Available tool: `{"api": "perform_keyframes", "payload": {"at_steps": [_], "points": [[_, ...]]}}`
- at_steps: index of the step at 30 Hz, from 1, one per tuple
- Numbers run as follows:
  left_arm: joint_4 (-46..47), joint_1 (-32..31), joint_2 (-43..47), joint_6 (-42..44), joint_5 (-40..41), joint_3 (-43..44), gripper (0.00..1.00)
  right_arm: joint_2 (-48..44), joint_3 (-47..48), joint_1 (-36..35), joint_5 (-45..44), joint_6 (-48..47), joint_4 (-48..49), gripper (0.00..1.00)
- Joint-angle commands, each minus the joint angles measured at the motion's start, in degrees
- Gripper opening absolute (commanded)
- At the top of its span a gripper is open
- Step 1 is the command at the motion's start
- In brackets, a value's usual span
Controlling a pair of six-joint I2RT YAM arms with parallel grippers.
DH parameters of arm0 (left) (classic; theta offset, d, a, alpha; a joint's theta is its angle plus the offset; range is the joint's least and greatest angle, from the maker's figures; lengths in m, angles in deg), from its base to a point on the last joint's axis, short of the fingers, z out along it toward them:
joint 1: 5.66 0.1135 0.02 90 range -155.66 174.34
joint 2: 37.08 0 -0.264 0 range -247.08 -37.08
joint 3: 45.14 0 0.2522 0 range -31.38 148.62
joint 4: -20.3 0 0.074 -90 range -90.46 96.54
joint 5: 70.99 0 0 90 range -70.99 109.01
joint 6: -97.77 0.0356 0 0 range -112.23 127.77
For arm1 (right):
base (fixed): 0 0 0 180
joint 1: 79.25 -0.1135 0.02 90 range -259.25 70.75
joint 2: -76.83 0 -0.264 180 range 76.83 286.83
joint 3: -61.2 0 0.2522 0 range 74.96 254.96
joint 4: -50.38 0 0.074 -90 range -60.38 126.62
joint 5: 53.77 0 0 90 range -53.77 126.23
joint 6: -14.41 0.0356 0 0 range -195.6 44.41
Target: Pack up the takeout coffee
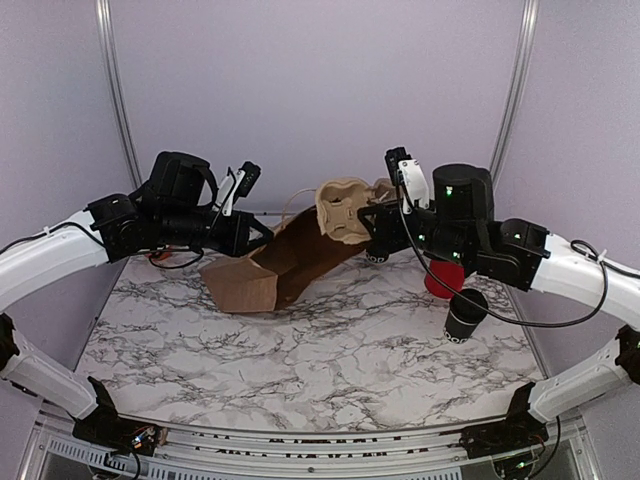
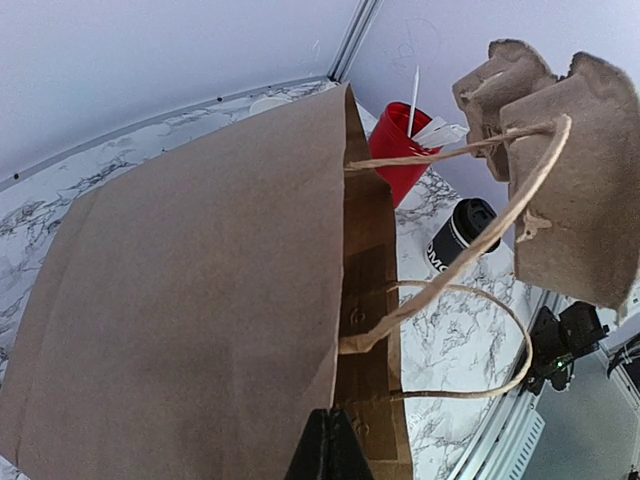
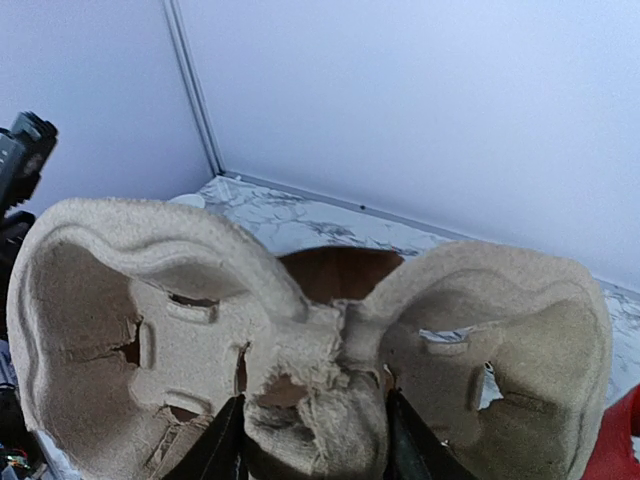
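Paper makes up the black cup (image 1: 466,318), so we judge it light and soft-walled: a hard squeeze would dent it, and the smooth plastic lid (image 1: 469,298) could slip or pop off. Whether it is full we cannot tell. It stands upright on the table (image 1: 300,370) at the right, just beside the red cup (image 1: 441,279) and well apart from the bag (image 1: 270,265). We would take it gently around the mid-wall, below the rim, and keep it level. Our left gripper (image 2: 330,448) is closed on the bag's edge, propping the mouth; our right gripper (image 3: 315,440) is clamped on the pulp carrier (image 3: 180,330), held at the bag's mouth
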Motion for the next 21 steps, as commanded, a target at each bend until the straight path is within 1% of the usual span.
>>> {"api": "perform_keyframes", "payload": {"at_steps": [1,5,7,11,14,17,19,21], "points": [[0.80,0.19,-0.59,-1.89,-2.97,1.98,0.00,0.50,1.40,-0.57,10.03,-2.57,11.64,0.43],[2.16,0.19,-0.84,-4.48,-5.65,2.76,0.00,0.05,-3.20,-0.58,16.85,-2.27,18.98,0.43],[2.88,0.19,-1.10,-5.73,-7.74,3.77,0.00,-0.16,-6.88,-0.55,19.21,-1.89,23.37,0.44],[3.67,0.32,-1.34,-7.64,-10.76,5.57,0.00,0.44,-10.30,-0.53,23.86,-1.05,29.45,0.44],[3.99,1.34,-1.60,-9.73,-12.43,6.43,0.00,-0.40,-12.81,-0.47,25.11,-0.23,32.13,0.44],[5.89,3.78,-1.94,-13.58,-15.82,5.77,0.00,-2.17,-15.71,0.01,25.25,0.90,34.07,0.44],[8.67,5.12,-1.79,-16.24,-19.08,4.10,0.00,-2.65,-16.52,0.45,25.03,1.60,33.78,0.45],[10.86,6.09,-1.72,-18.35,-20.68,2.95,0.00,-2.58,-16.77,0.68,25.07,1.92,32.48,0.45]]}}
